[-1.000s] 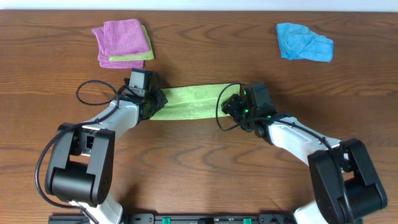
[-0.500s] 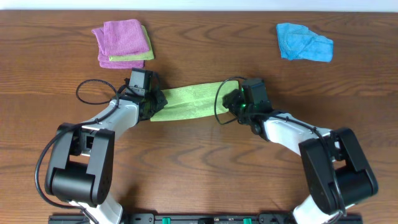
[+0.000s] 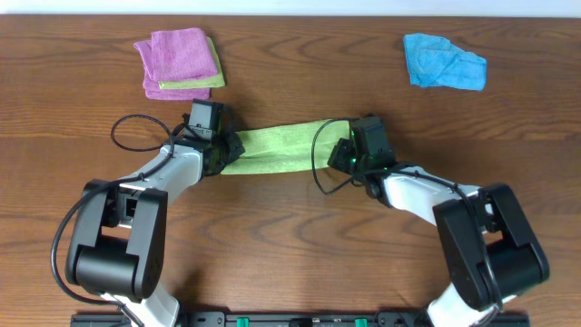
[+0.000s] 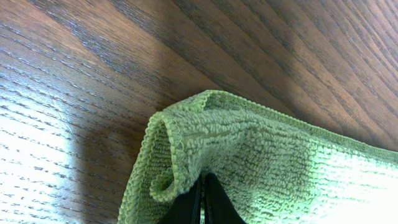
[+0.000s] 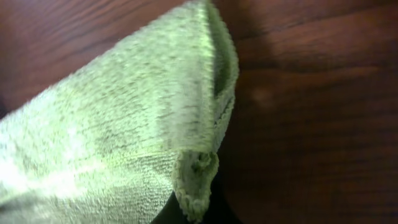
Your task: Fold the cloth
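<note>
From overhead we cannot see either end of the lime-green cloth: the left gripper covers one, the right gripper the other, their jaws hidden under their own bodies. In the left wrist view only dark fingertips show at the bottom edge, where the cloth is cut off. The right wrist view is blurred. A yellow-green towel lies mostly hidden under the purple cloth.

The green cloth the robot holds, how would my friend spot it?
Find the middle of the brown table. The cloth is the long lime-green strip stretched between the left gripper and right gripper. The folded stack and blue cloth lie untouched.
</note>
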